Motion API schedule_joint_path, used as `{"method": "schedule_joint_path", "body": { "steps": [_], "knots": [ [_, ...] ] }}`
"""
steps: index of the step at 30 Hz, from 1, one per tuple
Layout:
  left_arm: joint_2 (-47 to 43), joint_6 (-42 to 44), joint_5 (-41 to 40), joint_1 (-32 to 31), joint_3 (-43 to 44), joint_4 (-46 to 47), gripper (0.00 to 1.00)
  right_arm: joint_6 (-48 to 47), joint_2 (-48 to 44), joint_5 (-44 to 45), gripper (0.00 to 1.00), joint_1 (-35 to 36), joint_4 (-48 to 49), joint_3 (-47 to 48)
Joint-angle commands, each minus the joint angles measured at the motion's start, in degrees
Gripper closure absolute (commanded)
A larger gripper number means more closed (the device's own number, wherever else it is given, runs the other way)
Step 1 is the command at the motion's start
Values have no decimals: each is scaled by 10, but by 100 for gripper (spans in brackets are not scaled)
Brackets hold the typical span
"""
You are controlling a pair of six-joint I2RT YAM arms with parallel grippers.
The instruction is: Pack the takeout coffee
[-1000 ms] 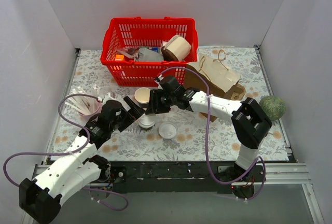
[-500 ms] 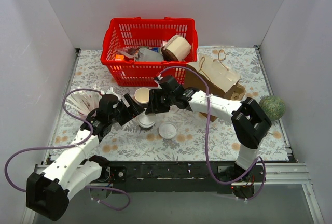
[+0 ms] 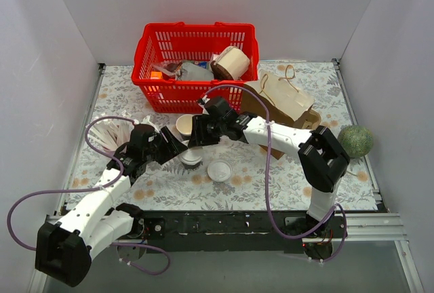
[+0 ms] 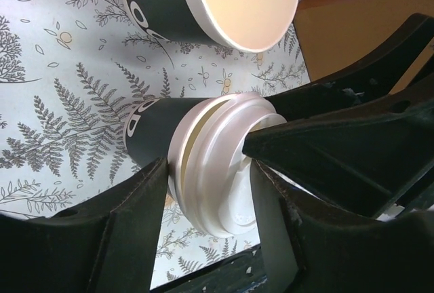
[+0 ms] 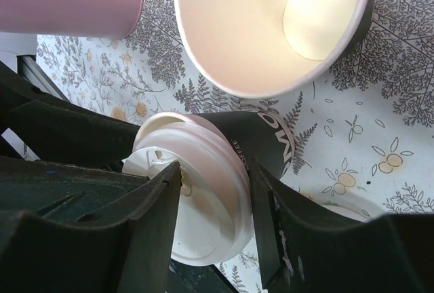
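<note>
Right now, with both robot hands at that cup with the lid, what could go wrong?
1. The lid looks crooked on the takeout coffee, with a gap on one side. The left gripper and right gripper are both at it, so it might pop off.
2. The lidless cup stands right beside, so an arm could tip it.

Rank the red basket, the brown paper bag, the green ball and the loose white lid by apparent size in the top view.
1. red basket
2. brown paper bag
3. green ball
4. loose white lid, a little smaller than the ball
</note>
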Motion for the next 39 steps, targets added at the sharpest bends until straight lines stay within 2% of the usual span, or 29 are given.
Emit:
{"method": "schedule_joint_path", "body": {
  "steps": [1,2,7,12,19,32,36,39],
  "knots": [
    [-10,3,20,0,-8,11,52,-11,15,-19,48,11,7,28],
    [-4,3,22,0,-9,12,56,-11,16,-19,49,12,8,29],
    [8,3,32,0,-9,17,59,-21,16,-24,48,13,16,30],
    [4,-4,32,0,-11,15,70,-31,15,-25,46,14,14,27],
    [3,-19,3,-1,-11,-9,74,-38,-35,30,39,14,-9,5],
    [-5,-29,10,-1,-8,-12,71,-24,-65,77,37,12,-83,-6],
    [-7,-22,32,0,-9,1,62,-18,-79,72,39,8,-73,-36],
    [-10,-19,45,0,-11,6,56,-12,-81,55,45,7,-58,-43]
  ]
}}
